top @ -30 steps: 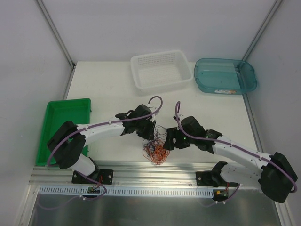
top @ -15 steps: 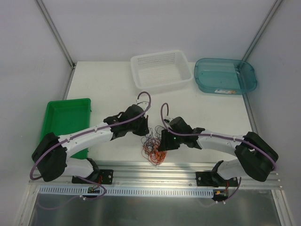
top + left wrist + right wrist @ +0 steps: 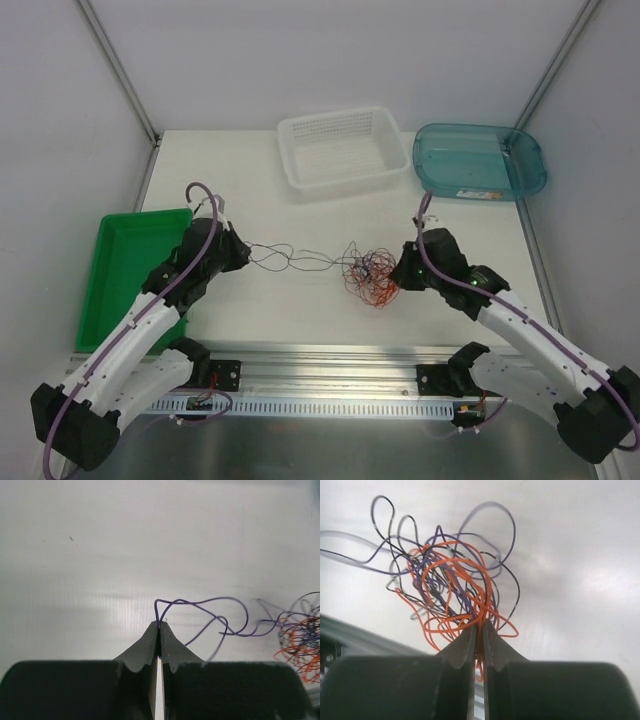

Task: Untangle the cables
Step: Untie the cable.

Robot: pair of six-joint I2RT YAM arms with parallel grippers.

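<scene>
Above the tabletop, between my two arms, the cables hung in a loose knot of orange, black and purple, with one purple strand drawn out of it to the left. My left hand was clenched on the end of that strand, fingertips pressed flat together with the wire leaving just at their tip. My right hand was clenched on the knot itself, pinching several orange loops at its near side. To do this pull well, I judged I should hold the right hand still as an anchor and ease the left away slowly along the line of the strand. If the knot began to tighten or drag rather than pay out, I ought to stop and take a new hold, since so thin a wire could slip free or cinch the rest. A second before, both hands had hung close together over the knot near the rail, neither fully closed. Since then they had shut and parted, the left going toward the green tray, and the knot had shifted right, away from the rail.
</scene>
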